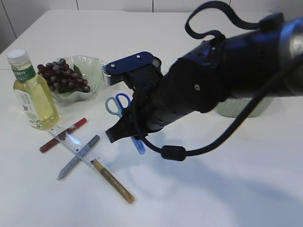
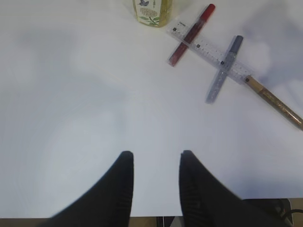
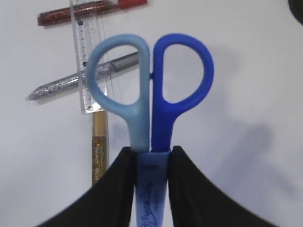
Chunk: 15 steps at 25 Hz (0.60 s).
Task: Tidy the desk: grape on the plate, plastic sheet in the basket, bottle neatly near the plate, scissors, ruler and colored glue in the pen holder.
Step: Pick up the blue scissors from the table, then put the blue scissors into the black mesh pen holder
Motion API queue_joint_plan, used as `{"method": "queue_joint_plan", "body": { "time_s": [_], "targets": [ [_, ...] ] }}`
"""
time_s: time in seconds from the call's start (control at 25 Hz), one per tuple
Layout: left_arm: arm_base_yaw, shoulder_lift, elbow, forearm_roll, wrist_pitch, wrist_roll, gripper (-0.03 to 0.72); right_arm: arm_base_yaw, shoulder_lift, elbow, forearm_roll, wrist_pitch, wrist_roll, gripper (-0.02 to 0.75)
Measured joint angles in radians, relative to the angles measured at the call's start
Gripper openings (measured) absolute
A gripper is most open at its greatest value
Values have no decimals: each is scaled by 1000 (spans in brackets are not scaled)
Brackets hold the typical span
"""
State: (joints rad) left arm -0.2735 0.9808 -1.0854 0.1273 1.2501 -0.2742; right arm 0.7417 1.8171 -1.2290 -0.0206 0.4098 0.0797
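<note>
Right wrist view shows your right gripper (image 3: 150, 153) clamped on the scissors (image 3: 150, 94), handles pointing away from the fingers; left gripper (image 2: 155, 163) empty, parted.

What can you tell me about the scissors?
The scissors have two plastic-looking loop handles, one light blue and one dark blue, pressed side by side, so they are closed. Their light blue lower part is clamped in the right pincer, handles pointing away from it. They look lifted above the white table, touching nothing else.
</note>
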Motion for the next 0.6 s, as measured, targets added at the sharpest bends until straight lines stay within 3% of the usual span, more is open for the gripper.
{"method": "queue_joint_plan", "body": {
  "time_s": [0.28, 0.6],
  "targets": [
    [0, 0, 0, -2, -42, 0, 242, -14, -67, 95, -81, -248, 0, 202],
    [0, 0, 0, -2, -87, 0, 242, -122, -67, 98, -95, -443, -1, 202]
  ]
}}
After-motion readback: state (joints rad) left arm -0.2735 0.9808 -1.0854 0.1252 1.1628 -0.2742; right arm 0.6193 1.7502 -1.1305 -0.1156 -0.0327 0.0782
